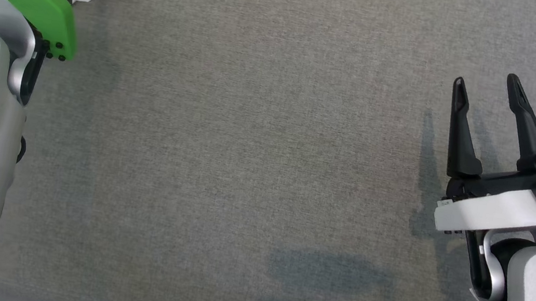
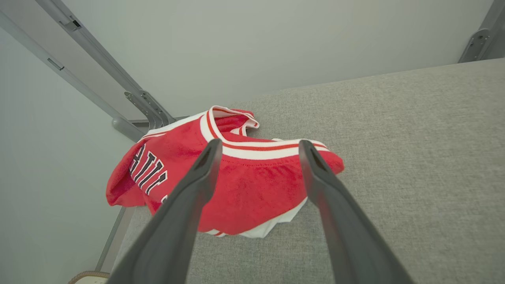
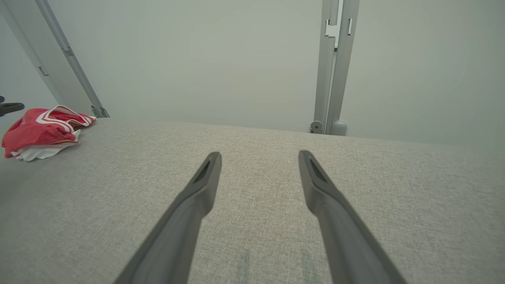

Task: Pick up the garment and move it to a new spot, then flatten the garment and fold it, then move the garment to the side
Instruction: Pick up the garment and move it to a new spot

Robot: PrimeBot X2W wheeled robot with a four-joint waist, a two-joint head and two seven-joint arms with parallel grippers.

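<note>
Left wrist view: the left gripper (image 2: pixel 258 148) has its two long dark fingers spread wide with nothing clamped between them. Beyond the tips lies the crumpled red jersey with white trim and dark lettering (image 2: pixel 252 185), bunched near the corner of the grey woven fabric tabletop (image 2: pixel 414 138). One side of it hangs past the table's edge. Whether the fingertips touch the cloth cannot be told. Grey metal frame struts (image 2: pixel 98 59) slant across the pale wall behind.

Right wrist view: the right gripper (image 3: pixel 258 157) is likewise spread wide and holds nothing, over bare tabletop. The jersey lies far off at this view's left edge, well apart from these fingers. An upright grey metal post (image 3: pixel 333 67) stands behind the table's far edge.

Head view: the jersey occupies the top left corner. One dark finger of the left gripper, above a green mounting plate (image 1: pixel 32 2), overlaps it. The right gripper, on a white mounting plate (image 1: pixel 495 214), stands at the right edge with its fingers apart.
</note>
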